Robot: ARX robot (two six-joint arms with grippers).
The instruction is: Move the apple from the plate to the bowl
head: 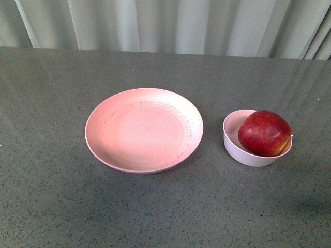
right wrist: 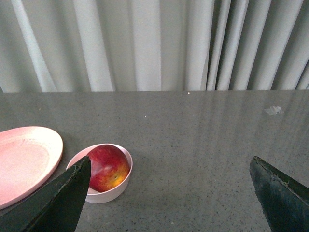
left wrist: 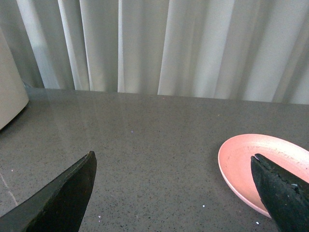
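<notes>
The dark-red apple [head: 264,133] sits in the small pale bowl [head: 234,142] at the right of the grey table. The wide pink plate [head: 144,129] lies empty to the bowl's left. Neither gripper shows in the front view. In the right wrist view the apple [right wrist: 108,167] rests in the bowl [right wrist: 112,191], beside the plate [right wrist: 26,159]; my right gripper [right wrist: 170,166] is open and empty, above bare table to the side of the bowl. In the left wrist view my left gripper [left wrist: 174,159] is open and empty, one fingertip over the plate's rim [left wrist: 239,162].
Pale pleated curtains [head: 170,23] hang behind the table's far edge. A whitish rounded object [left wrist: 9,87] stands at the edge of the left wrist view. A small pale scrap [right wrist: 273,110] lies on the table in the right wrist view.
</notes>
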